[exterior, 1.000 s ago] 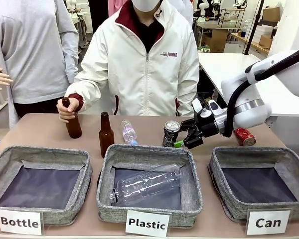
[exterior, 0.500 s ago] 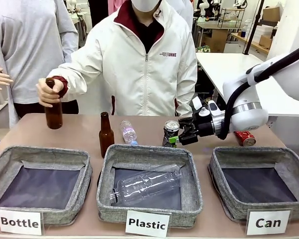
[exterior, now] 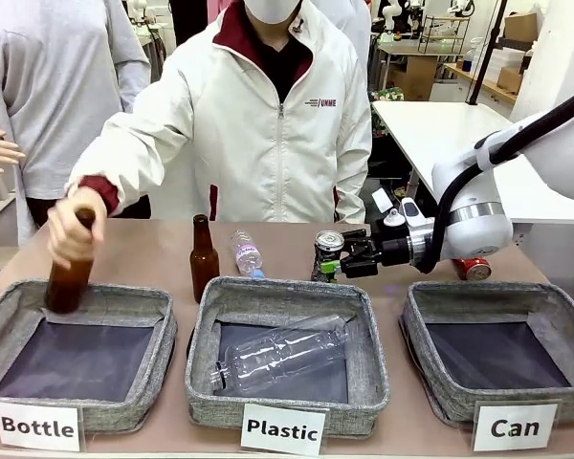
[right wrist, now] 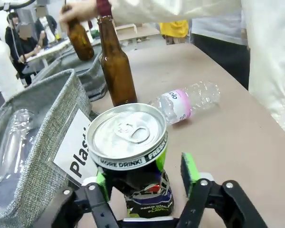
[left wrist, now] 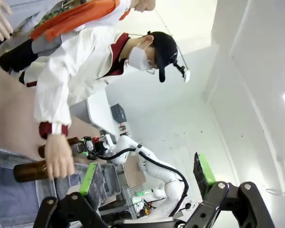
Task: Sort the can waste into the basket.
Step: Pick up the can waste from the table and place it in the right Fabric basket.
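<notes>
One black can (exterior: 327, 256) — right jaws now closer, straddling it.

**Table surface: contents**

Brown table (exterior: 163, 244), matte top. Three square grey baskets sit in a row along the near edge, each with a white card at its front wall: Bottle basket (exterior: 86, 296) at left, Plastic basket (exterior: 287, 290) in the middle, Can basket (exterior: 488, 295) at right.

Behind the Plastic basket:
- brown glass bottle (exterior: 203, 258), upright, near the far left corner
- clear plastic bottle (exterior: 248, 254), lying down just beside it
- black can (exterior: 327, 253), upright, silver top, near the far right corner

Behind the Can basket: red can (exterior: 475, 269) on its side, partly hidden.
</notes>
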Robot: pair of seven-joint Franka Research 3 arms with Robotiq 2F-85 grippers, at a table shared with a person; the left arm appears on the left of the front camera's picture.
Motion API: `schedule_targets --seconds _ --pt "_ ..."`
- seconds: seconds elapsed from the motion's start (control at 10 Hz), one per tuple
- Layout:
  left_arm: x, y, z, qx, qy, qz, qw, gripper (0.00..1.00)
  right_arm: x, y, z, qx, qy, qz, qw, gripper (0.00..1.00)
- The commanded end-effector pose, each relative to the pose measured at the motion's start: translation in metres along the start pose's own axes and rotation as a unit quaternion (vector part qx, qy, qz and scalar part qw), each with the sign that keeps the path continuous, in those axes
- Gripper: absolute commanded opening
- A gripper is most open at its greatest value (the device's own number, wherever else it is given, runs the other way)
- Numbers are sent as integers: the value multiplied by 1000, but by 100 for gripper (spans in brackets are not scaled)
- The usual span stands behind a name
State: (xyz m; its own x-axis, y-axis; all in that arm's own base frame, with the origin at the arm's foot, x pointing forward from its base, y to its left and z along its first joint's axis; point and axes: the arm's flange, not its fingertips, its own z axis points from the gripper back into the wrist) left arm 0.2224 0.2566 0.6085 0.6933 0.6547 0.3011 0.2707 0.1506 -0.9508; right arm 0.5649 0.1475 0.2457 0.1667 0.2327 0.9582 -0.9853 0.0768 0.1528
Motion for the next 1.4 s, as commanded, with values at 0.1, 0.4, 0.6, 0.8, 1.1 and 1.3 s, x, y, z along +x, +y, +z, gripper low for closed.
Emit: schedule_targets --seconds 0.1,0.4,0.6,0.8,1.1,1.3 --pt "6 14 -12 -12 -1 12 1000 100 1 -5 -1 -1 -15 15 1000 24" --pt "5 15 -18 -11 8 15 1000 100 2 -6 -1 0 -15 14 1000 0" --pt "3 18 -20 -7 12 17 1000 100 3 -5 -1 1 -8 15 1000 0" --pt "0 22 -29 -6 20 18 1000 100 16 0 6 8 -7 27 1000 0" --pt "-27 45 -78 -3 90 39 995 100 92 34 61 19 34 42 998 0" --pt "-60 68 -121 9 132 56 990 100 132 74 99 45 90 58 993 0"
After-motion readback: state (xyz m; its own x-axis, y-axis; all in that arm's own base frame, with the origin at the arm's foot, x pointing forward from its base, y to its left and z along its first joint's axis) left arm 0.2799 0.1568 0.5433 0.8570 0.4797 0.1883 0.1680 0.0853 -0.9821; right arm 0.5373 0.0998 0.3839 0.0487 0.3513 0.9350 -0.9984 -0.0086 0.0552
